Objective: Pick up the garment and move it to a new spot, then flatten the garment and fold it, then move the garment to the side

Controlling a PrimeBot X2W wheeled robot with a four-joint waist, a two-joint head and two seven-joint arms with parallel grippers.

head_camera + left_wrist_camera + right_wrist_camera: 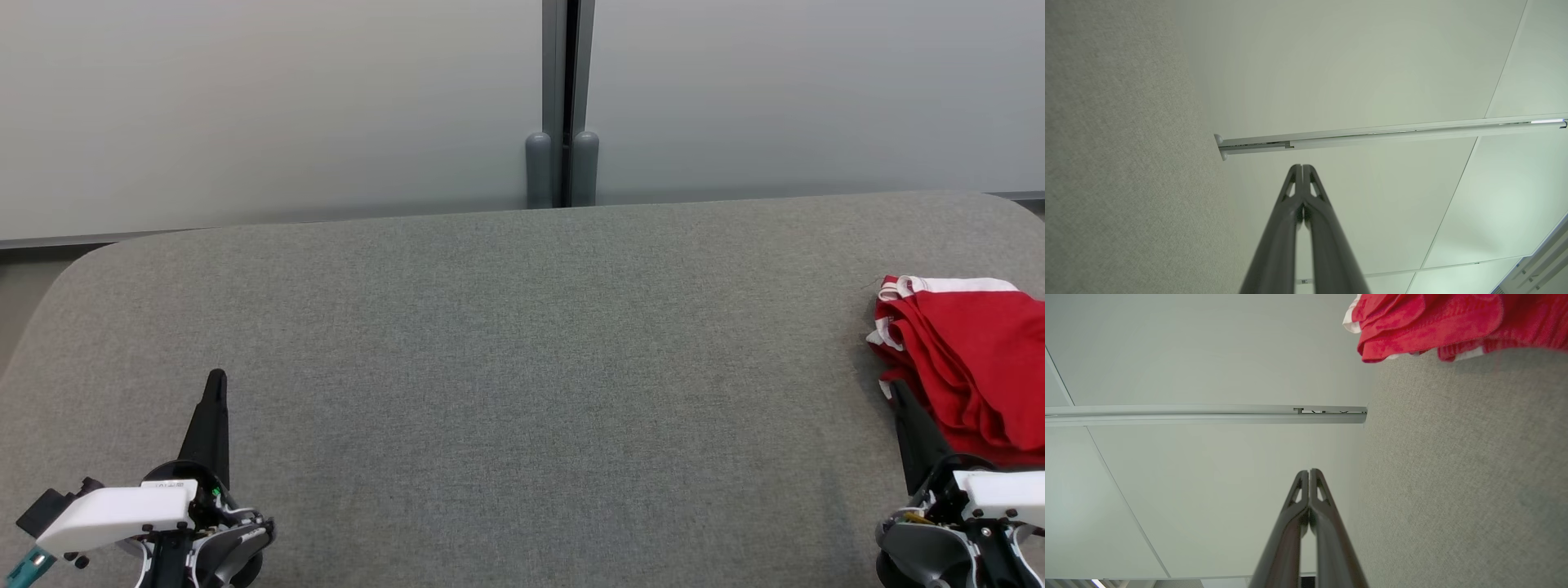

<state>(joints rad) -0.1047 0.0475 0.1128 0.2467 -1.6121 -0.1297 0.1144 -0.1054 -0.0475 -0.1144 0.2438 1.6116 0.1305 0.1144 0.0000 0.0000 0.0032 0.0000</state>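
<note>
No text, brand, number or sign can be read in any view. The white housing (122, 508) of the left gripper (216, 380) carries a faint row of tiny dark marks near its top edge, possibly print, but they are too small to make out.

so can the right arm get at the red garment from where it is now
Probably yes: the right gripper sits just beside the garment, with nothing between them on the grey surface. Its jaws are shut, so it would have to open first.
</note>
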